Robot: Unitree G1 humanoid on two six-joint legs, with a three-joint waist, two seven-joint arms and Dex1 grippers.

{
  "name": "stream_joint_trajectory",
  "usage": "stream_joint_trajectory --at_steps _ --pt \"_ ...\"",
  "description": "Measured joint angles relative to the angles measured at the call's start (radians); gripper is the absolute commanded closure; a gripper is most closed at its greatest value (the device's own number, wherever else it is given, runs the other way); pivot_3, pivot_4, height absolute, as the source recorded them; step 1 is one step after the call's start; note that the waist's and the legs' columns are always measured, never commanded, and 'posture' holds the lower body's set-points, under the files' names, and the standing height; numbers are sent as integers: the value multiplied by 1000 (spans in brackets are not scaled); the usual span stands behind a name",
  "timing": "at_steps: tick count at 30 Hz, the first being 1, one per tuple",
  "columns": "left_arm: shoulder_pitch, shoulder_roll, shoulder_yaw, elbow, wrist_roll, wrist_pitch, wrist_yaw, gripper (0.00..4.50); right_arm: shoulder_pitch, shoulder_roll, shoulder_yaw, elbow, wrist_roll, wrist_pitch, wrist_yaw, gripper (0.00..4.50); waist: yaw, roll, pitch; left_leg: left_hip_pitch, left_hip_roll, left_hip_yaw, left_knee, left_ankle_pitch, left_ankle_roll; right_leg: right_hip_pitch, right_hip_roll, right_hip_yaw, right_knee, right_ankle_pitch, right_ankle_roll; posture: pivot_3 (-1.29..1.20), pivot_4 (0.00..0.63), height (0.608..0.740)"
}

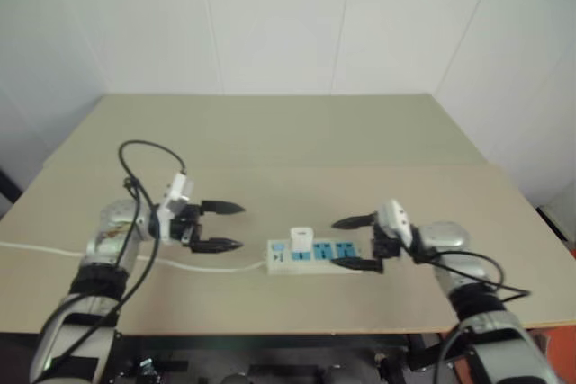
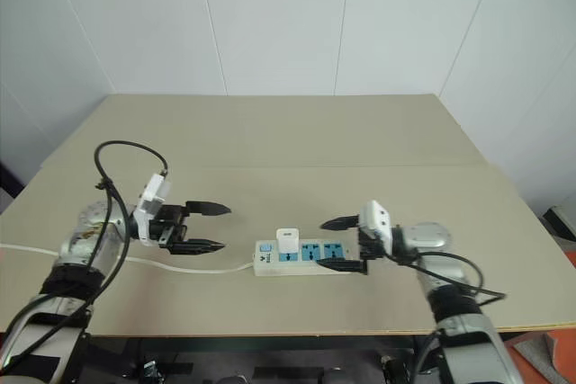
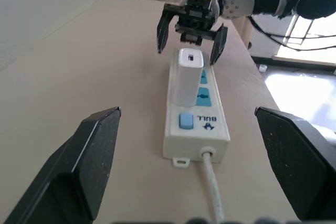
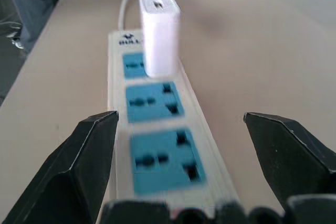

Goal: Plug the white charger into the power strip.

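Looks like I'm basically done here: the white charger (image 1: pixel 301 239) is standing upright in the socket nearest the switch end of the power strip (image 1: pixel 317 256), and as far as I can judge it sits flush, though I can't see the prongs to be sure it's fully seated. The strip lies near the front middle of the surface (image 1: pixel 288 141), its thin white cord (image 1: pixel 202 267) trailing off to the left. Both arms are off it now: left gripper (image 1: pixel 221 227) sits to the left of the strip with its black fingers spread wide and holding nothing, right gripper (image 1: pixel 351 242) is at the strip's right end, fingers also spread and empty, one fingertip close over that end. Charger is a small glossy boxy block with rounded edges and a slot on top; the strip is a long smooth plastic bar with three blue sockets, two still free. The surface is matte beige board with a seam across it.
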Motion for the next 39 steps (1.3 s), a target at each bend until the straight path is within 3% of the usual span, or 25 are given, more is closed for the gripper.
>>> stream_joint_trajectory --at_steps 3,7,10,23,39 --pt "8 90 -81 11 18 -75 -1 35 38 -141 -58 -79 13 16 25 0 -10 2 2 -15 0 1 0 1 -1 -17 0 1 4 1 -1 0 150 740" --pt "22 152 -119 16 -42 -72 -2 35 88 -305 -117 -110 38 78 68 0 -10 2 9 -16 0 1 0 0 -1 -18 0 0 3 1 -1 0 150 740" --pt "28 161 -123 28 -58 -74 -2 35 129 -354 -153 -131 48 89 75 0 -10 2 11 -15 0 2 1 1 -1 -16 0 1 2 1 -1 0 150 740" --pt "35 119 -129 30 -56 -75 -2 35 216 -389 -171 -208 68 119 70 0 -9 2 12 -16 0 2 3 1 -1 -16 0 1 2 1 0 0 150 740" --pt "42 89 -72 -4 -57 -42 -2 35 347 -395 -285 -347 91 266 -83 0 -8 1 12 -16 0 2 6 1 0 -16 0 0 5 1 0 0 150 740"
